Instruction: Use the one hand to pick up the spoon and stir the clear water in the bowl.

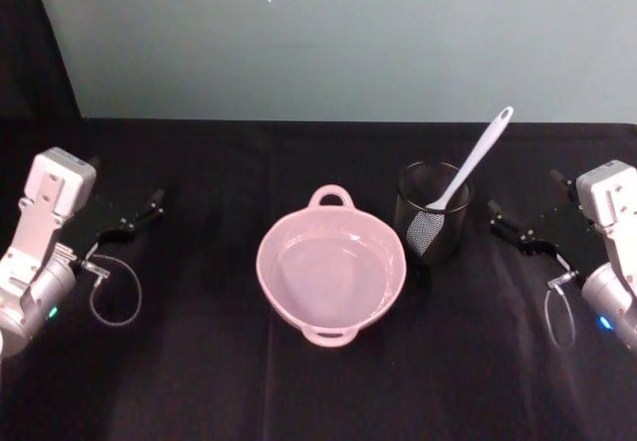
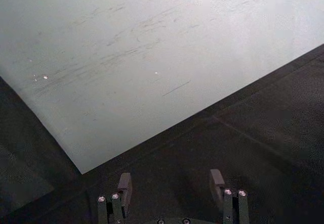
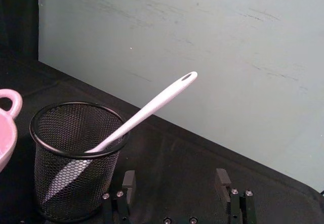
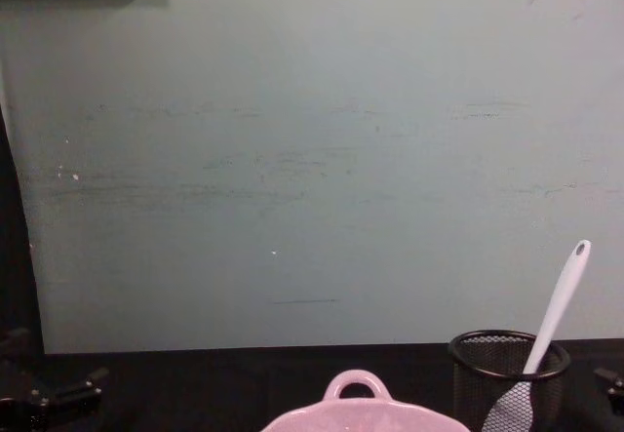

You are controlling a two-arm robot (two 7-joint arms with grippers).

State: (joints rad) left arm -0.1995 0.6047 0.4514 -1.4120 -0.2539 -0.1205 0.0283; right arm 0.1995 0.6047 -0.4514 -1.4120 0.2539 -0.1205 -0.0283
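The spoon (image 1: 474, 161) stands tilted in the mesh cup (image 1: 455, 230), just right of the bowl (image 1: 265, 278) on the table (image 1: 199, 371).

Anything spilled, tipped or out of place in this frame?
Nothing stands out. The pink bowl sits upright with no spill around it, the white spoon leans in the upright mesh cup, and the left gripper and right gripper sit open at either side.

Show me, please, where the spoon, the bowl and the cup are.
spoon (image 1: 475, 157), head view, middle of its handle.
bowl (image 1: 269, 262), head view, its left inner wall.
cup (image 1: 453, 230), head view, its mesh wall.
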